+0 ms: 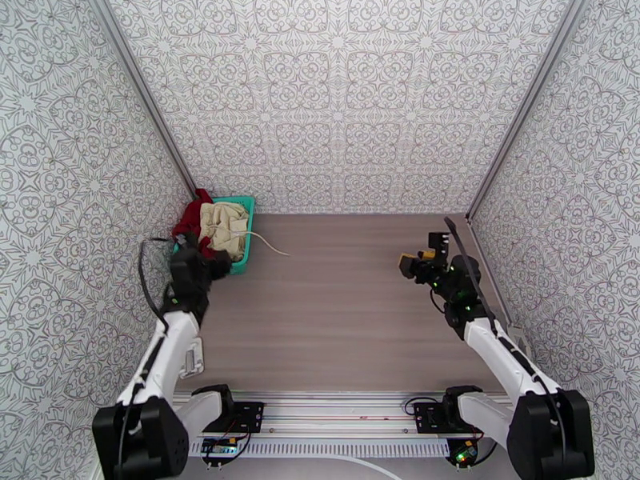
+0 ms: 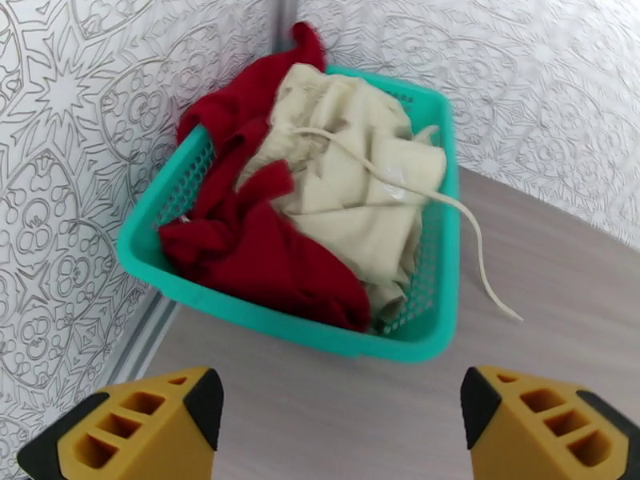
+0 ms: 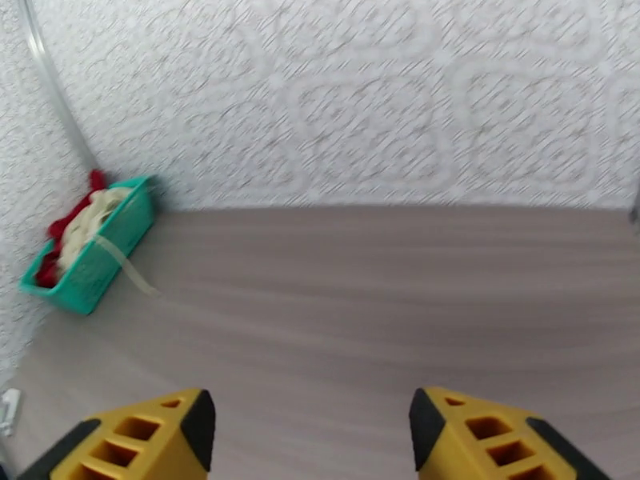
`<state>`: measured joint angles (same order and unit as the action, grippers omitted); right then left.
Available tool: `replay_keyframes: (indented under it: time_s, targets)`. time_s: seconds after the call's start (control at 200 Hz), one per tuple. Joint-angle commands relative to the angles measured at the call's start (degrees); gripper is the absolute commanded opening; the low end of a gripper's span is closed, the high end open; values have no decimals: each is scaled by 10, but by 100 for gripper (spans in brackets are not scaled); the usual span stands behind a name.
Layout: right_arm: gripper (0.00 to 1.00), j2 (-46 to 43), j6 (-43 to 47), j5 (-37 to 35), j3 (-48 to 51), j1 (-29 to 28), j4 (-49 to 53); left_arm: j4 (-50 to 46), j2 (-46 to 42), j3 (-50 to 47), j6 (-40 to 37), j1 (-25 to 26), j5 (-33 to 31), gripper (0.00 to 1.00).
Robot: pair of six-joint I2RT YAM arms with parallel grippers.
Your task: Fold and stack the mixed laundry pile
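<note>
The mixed laundry pile lies in a teal mesh basket (image 1: pixel 246 234) in the back left corner. A dark red shirt (image 2: pixel 264 258) hangs over the basket's left rim, and a cream-beige garment (image 2: pixel 360 178) lies on top of it. Its thin white cord (image 2: pixel 480 250) trails over the right rim onto the table. My left gripper (image 2: pixel 340 418) hovers just in front of the basket, open, with nothing between its yellow fingers. Far to the right, my right gripper (image 1: pixel 416 262) is also open and empty above the table, facing left toward the basket (image 3: pixel 96 274).
The patterned left wall (image 1: pixel 80 194) and back wall (image 1: pixel 344 98) enclose the basket's corner. Bare wood-grain tabletop (image 1: pixel 344 306) stretches between the two arms. A metal rail (image 1: pixel 336 410) carries the arm bases along the near edge.
</note>
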<state>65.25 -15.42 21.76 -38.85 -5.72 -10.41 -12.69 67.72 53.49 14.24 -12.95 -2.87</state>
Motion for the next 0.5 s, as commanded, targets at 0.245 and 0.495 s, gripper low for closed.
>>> replay_keyframes:
  time_s: [0.245, 0.495]
  targets:
    - [52, 85, -92, 23, -104, -18, 113, -198, 281, 291, 42, -77, 85, 78]
    - [46, 135, -95, 7, -138, -51, 131, -234, 407, 392, 40, -66, 75, 76]
